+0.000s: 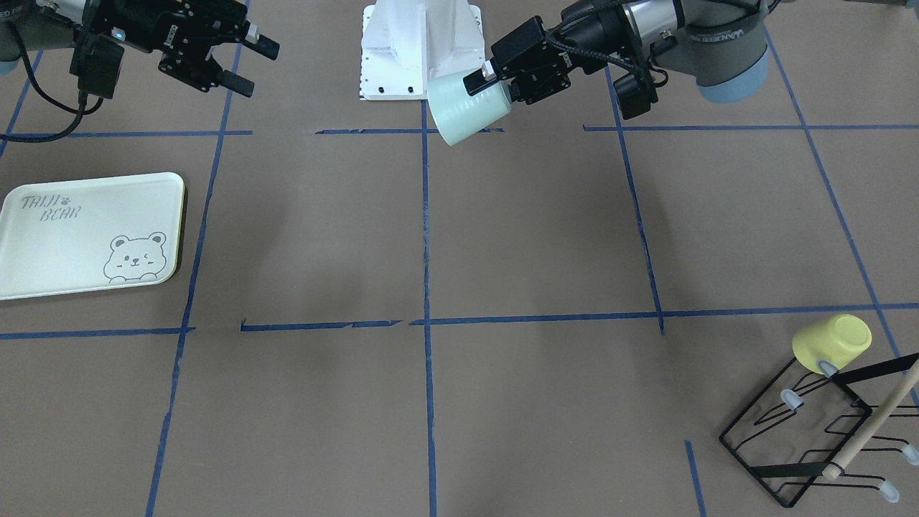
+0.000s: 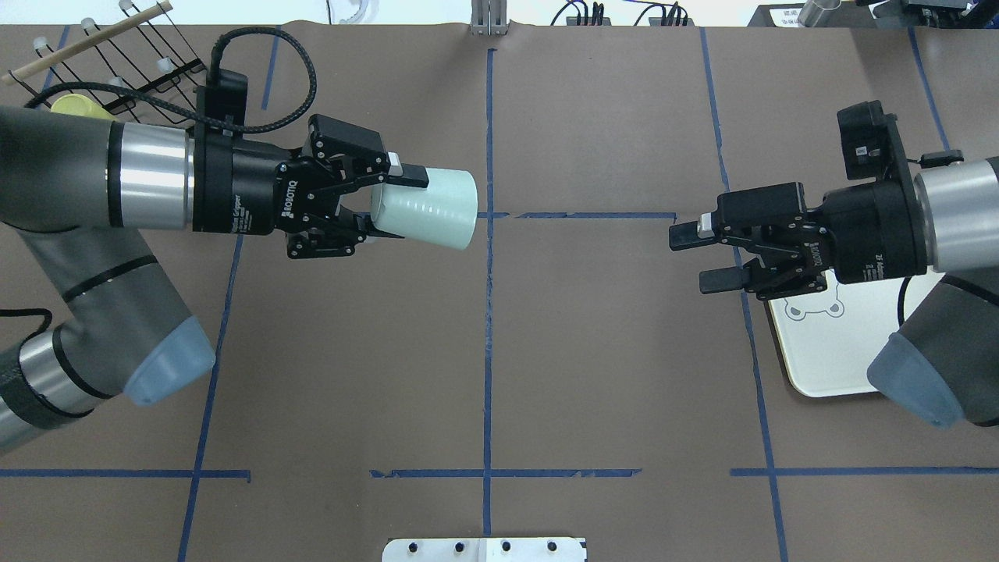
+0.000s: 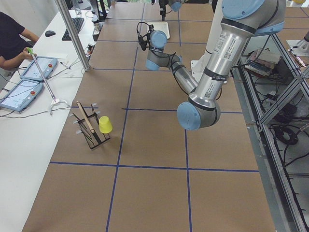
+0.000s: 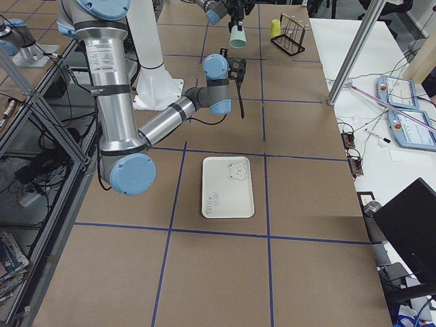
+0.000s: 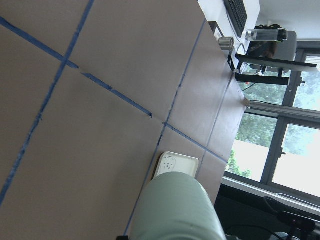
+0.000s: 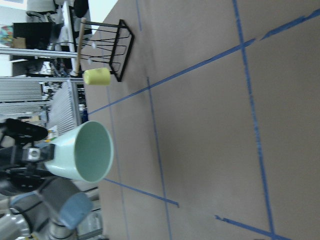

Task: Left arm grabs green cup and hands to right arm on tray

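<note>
Overhead exterior: left gripper (image 2: 396, 204) clamps the green cup (image 2: 429, 209) by its base end, sideways in mid-air at 10 o'clock; right gripper (image 2: 693, 257) hangs agape at 3 o'clock. Probably light, stiff, slick plastic: take the free rim-end wall

Brown-covered table (image 1: 546, 230), ruled into squares with blue tape (image 1: 426, 237). On robot's right side: cream-green tray (image 1: 50, 251) flat, bear drawing up, just beside tape line. Near operators' edge on robot's left: black wire rack (image 1: 804, 431), wooden rod (image 1: 877, 413) across it. At robot's edge, centre: white base plate (image 1: 420, 50).
</note>
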You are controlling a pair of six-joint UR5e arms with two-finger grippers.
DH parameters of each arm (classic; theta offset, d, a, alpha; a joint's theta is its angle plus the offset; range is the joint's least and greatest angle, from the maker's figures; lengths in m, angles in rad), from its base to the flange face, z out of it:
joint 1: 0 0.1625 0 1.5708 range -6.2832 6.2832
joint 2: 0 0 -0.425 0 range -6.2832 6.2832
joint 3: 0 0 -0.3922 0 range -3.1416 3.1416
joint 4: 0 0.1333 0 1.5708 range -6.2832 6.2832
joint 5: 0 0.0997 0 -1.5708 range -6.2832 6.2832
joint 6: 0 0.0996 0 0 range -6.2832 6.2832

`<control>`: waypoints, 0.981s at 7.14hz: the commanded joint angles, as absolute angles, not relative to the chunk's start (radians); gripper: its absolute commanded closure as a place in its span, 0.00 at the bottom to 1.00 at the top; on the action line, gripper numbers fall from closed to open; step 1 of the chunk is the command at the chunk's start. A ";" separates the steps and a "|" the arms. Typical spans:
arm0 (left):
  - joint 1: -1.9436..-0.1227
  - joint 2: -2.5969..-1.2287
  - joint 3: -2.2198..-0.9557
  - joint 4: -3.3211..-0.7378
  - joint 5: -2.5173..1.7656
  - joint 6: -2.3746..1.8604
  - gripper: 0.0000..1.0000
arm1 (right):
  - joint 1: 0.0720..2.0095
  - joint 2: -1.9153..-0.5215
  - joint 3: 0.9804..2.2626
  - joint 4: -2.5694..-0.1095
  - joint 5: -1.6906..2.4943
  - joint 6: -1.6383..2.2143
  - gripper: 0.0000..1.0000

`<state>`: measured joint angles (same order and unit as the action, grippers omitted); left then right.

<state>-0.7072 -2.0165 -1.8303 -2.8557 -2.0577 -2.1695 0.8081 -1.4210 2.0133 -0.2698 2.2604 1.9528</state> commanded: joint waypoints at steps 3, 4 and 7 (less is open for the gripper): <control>-0.542 -2.019 -1.790 -3.171 -1.913 -2.296 0.96 | 0.618 -1.335 1.990 0.083 2.005 2.118 0.02; -0.505 -2.019 -1.787 -3.227 -1.913 -2.301 0.96 | 0.617 -1.316 1.990 0.084 2.008 2.117 0.02; -0.485 -2.020 -1.769 -3.344 -1.910 -2.376 0.96 | 0.595 -1.304 1.987 0.083 2.005 2.074 0.02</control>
<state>-0.4908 -2.0197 -1.7767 -3.3152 -1.9103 -2.3632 0.6095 -1.3079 1.9882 0.0835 2.0074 2.0986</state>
